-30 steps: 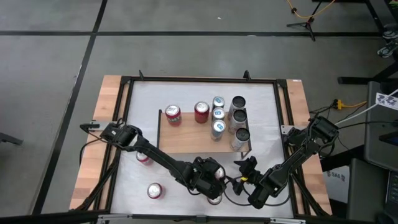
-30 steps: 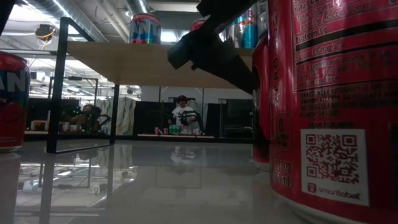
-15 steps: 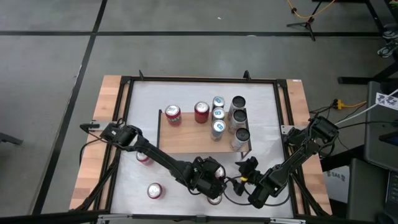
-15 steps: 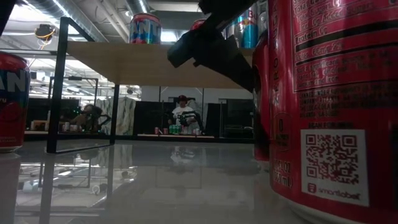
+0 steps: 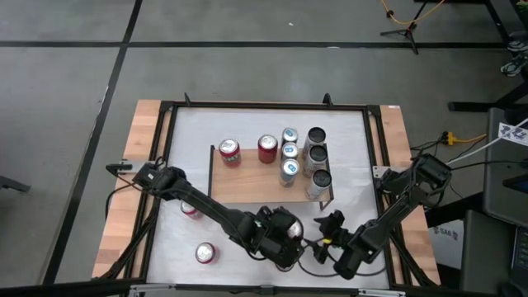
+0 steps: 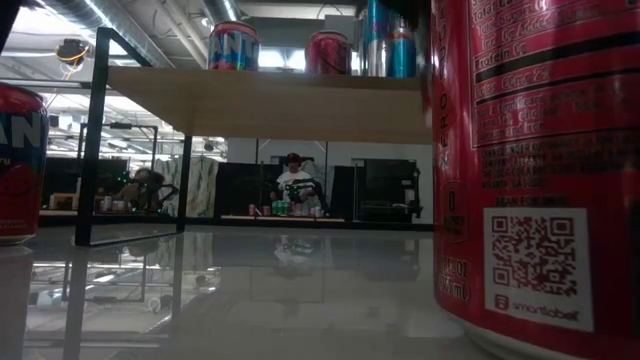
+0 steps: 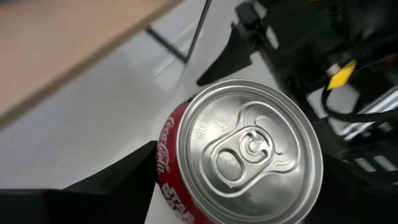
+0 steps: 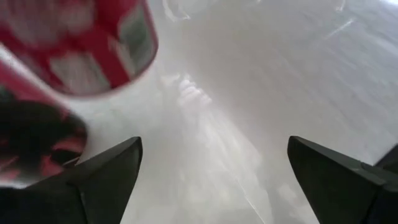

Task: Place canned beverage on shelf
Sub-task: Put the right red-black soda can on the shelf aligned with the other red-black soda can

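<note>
In left end effector (image 7: 186, 186), can (image 7: 239, 152) upright

So from the right arm's wrist camera you mostly get a big stretch of glossy white tabletop (image 8: 249, 93), with soft reflections smeared across it. Upper left of the frame there's a red can (image 8: 81, 43), blurry, with pale label patches on its side; the lower end of it hangs into the shot. Below that, at the left edge, sits a dark rounded blob with bits of red showing through, can't tell what it is exactly. The right gripper (image 8: 214, 177) has its two dark fingers (image 8: 102, 180) poking in from the lower left and lower right corners, spread wide with nothing but bare table between them.
</note>
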`<state>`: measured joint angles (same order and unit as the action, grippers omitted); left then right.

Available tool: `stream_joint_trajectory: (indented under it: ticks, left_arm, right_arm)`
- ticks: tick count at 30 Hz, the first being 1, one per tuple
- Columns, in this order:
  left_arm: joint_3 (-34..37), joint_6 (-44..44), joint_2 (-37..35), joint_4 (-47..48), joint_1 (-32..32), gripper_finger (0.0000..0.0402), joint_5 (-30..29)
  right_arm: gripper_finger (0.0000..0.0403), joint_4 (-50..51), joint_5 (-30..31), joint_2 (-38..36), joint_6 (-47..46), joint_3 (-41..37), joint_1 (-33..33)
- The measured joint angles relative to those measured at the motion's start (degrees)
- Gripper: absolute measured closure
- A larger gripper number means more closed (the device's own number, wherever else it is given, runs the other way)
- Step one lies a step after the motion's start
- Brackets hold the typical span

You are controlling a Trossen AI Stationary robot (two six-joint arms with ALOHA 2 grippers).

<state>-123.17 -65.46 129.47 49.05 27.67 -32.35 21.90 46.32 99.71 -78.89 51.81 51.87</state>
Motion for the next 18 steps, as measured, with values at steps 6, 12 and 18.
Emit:
stream_joint_trajectory:
  ticks: [6,12,18]
  left_arm:
    - [-7.6,0.0,0.0,8.1,0.5,0.0098,-1.5]
    - [-11.7,0.0,-0.4,13.9,0.6,0.0098,-2.3]
    - [-11.7,-1.6,-1.9,18.5,0.5,0.0098,-3.5]
  right_arm:
    - [0.001,0.7,1.0,-2.0,-0.2,0.0,2.9]
    - [0.001,0.5,3.9,-3.0,-0.3,0.0,4.5]
    - [0.001,-0.9,4.2,-3.1,-0.3,0.0,4.4]
